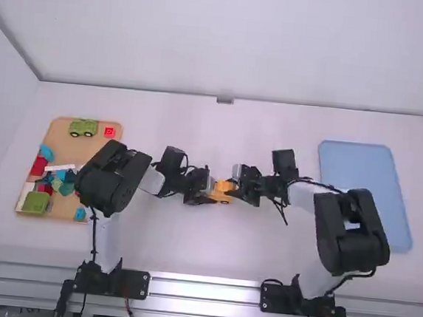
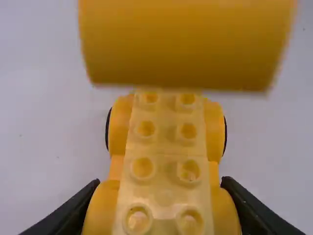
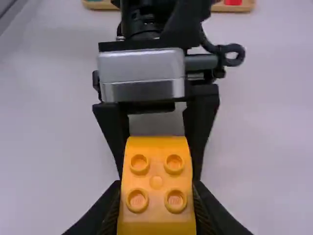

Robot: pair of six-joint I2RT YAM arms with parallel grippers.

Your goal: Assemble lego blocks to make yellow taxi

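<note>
Clamped in left gripper: yellow wheeled car base with pale studded top, at mid-table between the arms. Grasped by right gripper: yellow rounded plastic block with four studs, positioned over the base. Contact between block and base not determinable. Judged well advanced: wheeled base apparently assembled, block brought to it. Judged outstanding: seating the block square on the studs, checking the fit, then releasing both grips. Beyond, toward the left side of the white table: shallow tan tray, with olive-green block at near end, loose multicoloured pieces about the middle, green toy vehicle and small red block at far end. Toward the right side: flat light-blue tray.
</note>
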